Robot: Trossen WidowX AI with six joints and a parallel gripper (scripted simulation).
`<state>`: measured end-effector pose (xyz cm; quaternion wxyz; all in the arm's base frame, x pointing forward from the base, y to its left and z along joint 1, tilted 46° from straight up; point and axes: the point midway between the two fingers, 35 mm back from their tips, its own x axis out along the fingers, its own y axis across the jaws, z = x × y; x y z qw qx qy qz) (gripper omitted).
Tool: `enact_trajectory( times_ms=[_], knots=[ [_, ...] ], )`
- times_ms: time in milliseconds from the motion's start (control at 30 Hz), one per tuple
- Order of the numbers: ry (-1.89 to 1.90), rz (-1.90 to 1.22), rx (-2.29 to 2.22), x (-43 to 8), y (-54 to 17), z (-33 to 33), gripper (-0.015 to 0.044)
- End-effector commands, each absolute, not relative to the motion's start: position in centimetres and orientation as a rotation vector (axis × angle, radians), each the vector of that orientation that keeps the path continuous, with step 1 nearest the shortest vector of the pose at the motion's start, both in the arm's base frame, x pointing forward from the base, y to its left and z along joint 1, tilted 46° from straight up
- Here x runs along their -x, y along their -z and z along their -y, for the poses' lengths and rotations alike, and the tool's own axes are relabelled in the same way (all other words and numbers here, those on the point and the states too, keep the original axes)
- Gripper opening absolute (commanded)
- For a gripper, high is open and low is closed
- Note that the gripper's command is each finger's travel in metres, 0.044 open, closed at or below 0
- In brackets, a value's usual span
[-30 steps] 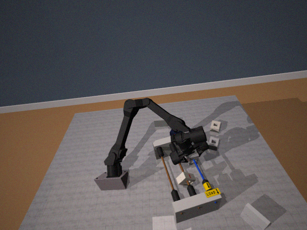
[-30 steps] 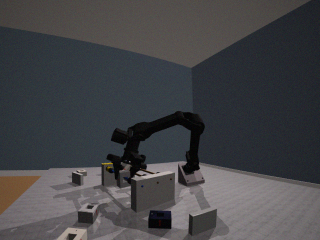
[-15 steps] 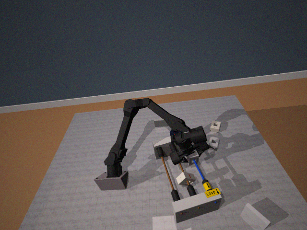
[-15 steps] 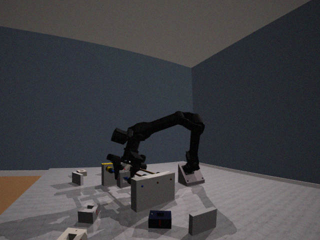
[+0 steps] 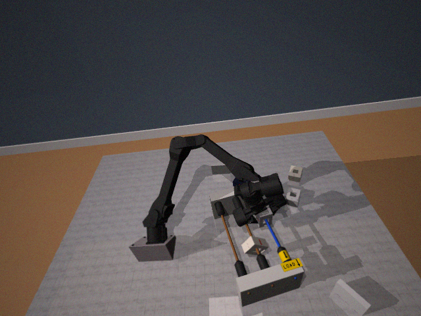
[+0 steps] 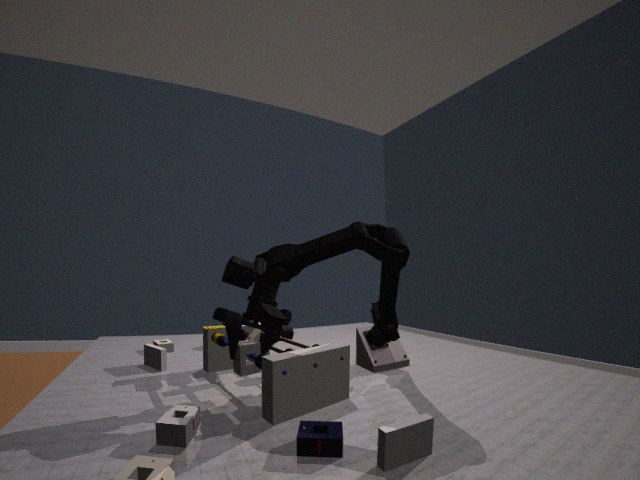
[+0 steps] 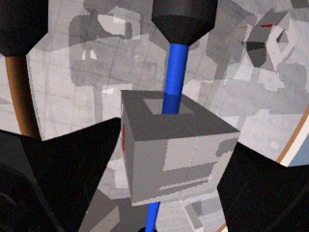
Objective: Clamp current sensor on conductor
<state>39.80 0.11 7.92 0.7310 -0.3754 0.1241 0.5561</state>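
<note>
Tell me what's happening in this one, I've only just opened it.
A black robot arm has its gripper shut on a grey split-core sensor. The sensor sits around the blue conductor, the one that runs to the yellow LOAD marker. A white sensor is already on a neighbouring copper-coloured conductor. Letting go is still to be done; whether the latch has caught and which way the arrow points, I can't tell.
</note>
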Motion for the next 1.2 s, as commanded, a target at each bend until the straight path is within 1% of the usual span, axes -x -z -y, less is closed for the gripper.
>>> enact_trajectory(
  times_ms=[0,233,467,767,1000,1167],
  knots=[
    [-1.225,-0.273,0.826,-39.8,-7.9,-0.1,0.0263],
    [-1.225,-0.273,0.826,-39.8,-7.9,-0.1,0.0263],
    [-1.225,-0.273,0.826,-39.8,-7.9,-0.1,0.0440],
    [-1.226,-0.275,0.827,-39.8,-8.1,0.1,0.0440],
    [-1.270,-0.301,0.826,-37.1,-13.9,6.1,0.0440],
    [-1.274,-0.300,0.824,-36.7,-14.6,6.6,0.0440]
  ],
)
